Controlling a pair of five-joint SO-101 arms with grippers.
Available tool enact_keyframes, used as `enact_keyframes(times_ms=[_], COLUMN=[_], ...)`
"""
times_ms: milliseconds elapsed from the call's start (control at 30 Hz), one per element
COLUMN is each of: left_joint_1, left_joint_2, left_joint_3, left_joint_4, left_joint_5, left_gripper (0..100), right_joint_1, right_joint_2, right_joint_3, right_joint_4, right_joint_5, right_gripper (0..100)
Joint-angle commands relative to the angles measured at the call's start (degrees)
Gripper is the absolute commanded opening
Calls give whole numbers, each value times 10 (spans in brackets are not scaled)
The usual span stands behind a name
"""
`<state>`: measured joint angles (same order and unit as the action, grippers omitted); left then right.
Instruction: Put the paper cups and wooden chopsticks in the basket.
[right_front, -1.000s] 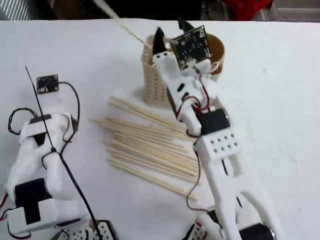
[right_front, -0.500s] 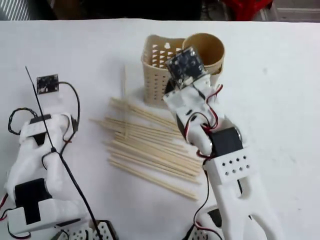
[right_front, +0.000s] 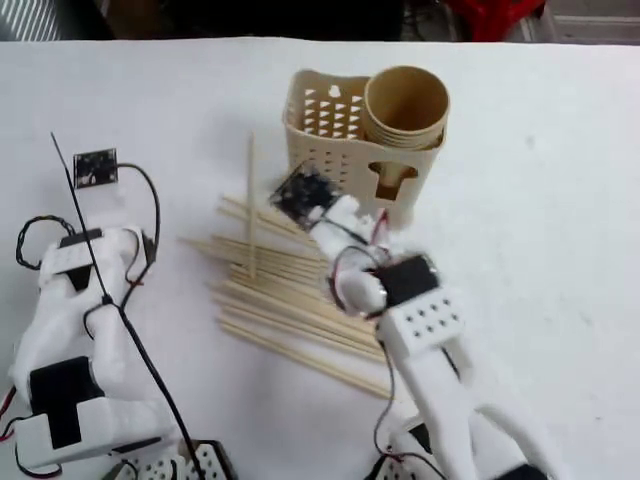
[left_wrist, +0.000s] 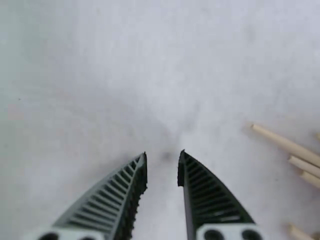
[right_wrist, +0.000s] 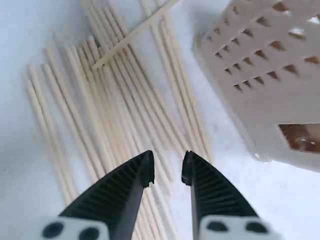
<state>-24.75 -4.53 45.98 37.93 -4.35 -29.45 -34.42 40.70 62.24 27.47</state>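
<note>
Now right gripper (right_wrist: 167, 162) low over chopsticks (right_wrist: 100, 100) by the basket (right_wrist: 260, 75), fingers slightly parted, empty; left gripper (left_wrist: 162, 160) likewise over worktop (left_wrist: 125, 75).

One basket (right_front: 315, 165), one stack of paper cups (right_front: 405, 100), roughly twenty chopsticks (right_front: 290, 310), two arms (right_front: 70, 330).

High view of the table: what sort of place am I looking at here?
Most likely a robotics lab bench, not a kitchen: two white robot arms with bare wires sit on a white table, with practice props, loose wooden chopsticks and a basket holding paper cups.
</note>
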Motion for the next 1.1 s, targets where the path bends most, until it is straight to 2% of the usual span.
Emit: enact_keyframes(times_ms=[0, 167, 267, 467, 633, 900, 967, 1067], left_joint_1=[7, 6, 6, 5, -25, -196, -212, -216], left_joint_2=[1, 1, 1, 1, -2, 10, 12, 20], left_joint_3=[-23, -23, -23, -24, -28, -101, -105, -109], left_joint_4=[-13, -11, -11, -12, -11, -47, -56, -67], left_joint_5=[4, 3, 2, 2, 5, 2, -3, -47], left_gripper=[121, 121, 122, 124, 124, 124, 124, 124], right_joint_1=[-30, -32, -39, -96, -102, -109, -108, -102], right_joint_2=[74, 182, 259, 424, 564, 710, 734, 764], right_joint_3=[-62, -196, -262, -386, -492, -626, -650, -667], right_joint_4=[-26, -34, -46, -53, -53, -53, -51, -50], right_joint_5=[-65, -229, -279, -282, -284, -284, -284, -284], right_gripper=[106, 109, 109, 109, 109, 106, 104, 70])
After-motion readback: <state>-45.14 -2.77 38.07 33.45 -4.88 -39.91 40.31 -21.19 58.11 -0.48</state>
